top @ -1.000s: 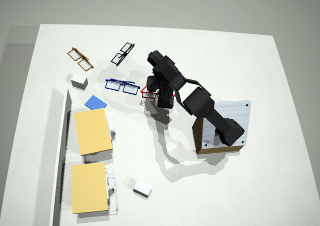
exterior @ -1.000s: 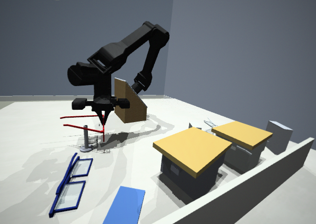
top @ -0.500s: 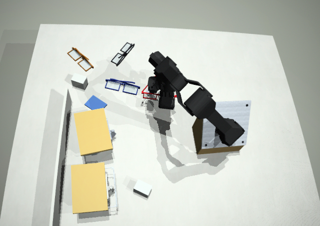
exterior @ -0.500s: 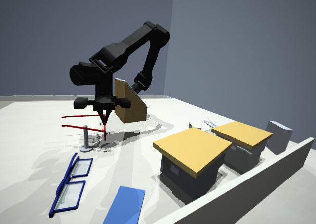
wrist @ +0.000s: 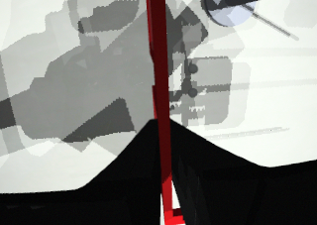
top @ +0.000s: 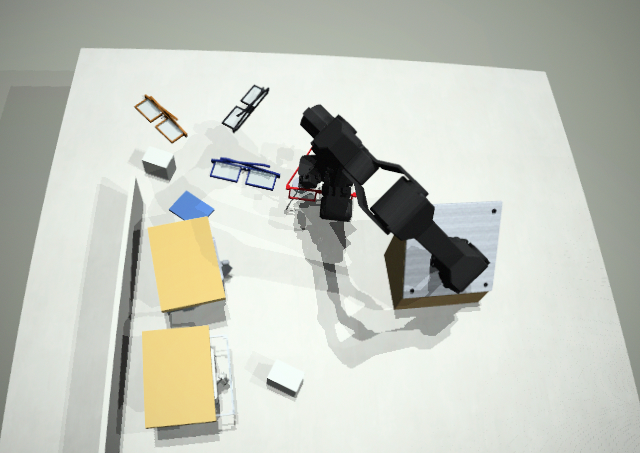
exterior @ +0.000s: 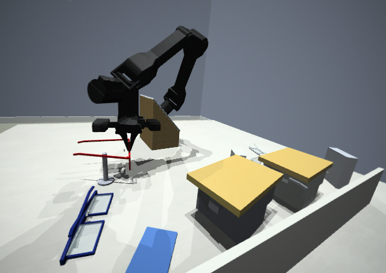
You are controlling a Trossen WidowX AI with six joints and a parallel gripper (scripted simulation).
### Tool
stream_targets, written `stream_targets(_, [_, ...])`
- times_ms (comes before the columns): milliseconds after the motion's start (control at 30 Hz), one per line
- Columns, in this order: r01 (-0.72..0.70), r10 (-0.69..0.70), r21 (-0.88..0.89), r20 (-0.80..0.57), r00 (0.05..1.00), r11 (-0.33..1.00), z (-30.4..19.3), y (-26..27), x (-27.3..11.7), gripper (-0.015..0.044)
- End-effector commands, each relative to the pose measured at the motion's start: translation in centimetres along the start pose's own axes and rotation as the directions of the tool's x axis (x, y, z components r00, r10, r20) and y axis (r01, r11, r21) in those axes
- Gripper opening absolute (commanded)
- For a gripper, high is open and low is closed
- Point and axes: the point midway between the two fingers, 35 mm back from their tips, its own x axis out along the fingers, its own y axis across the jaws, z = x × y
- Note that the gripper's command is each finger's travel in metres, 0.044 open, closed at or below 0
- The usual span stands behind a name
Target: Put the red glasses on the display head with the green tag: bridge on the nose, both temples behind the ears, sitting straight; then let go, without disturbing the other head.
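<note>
The pincer (top: 336, 208) (exterior: 129, 149) (wrist: 160, 126) looks like matt black plastic. Between its fingertips, the red glasses (top: 301, 188) (exterior: 102, 155) (wrist: 160, 61) have smooth, plastic-looking frames with a slight sheen. Near the pincer, the blue glasses (top: 245, 168) (exterior: 81, 219) pair smooth plastic-like rims with glassy pale lenses. Just beside it, the small post (exterior: 105, 169) seems smooth grey metal on a round foot. Behind the pincer in the exterior view, the wedge-shaped base (top: 395, 277) (exterior: 149, 123) shows brown wood grain on its sides; its top plate (top: 465, 221) looks like brushed metal. Beneath the pincer, the table (top: 413, 386) (exterior: 37, 133) (wrist: 277, 111) is smooth, matt white.
</note>
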Motion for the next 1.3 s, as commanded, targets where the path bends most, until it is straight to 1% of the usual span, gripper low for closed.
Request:
stream_targets(0, [0.000,0.000,-0.004,0.000,1.000,1.000,-0.3,0.2,0.0,0.0000])
stream_targets(1267, [0.000,0.000,-0.003,-0.001,1.000,1.000,-2.3,0.8,0.0,0.0000])
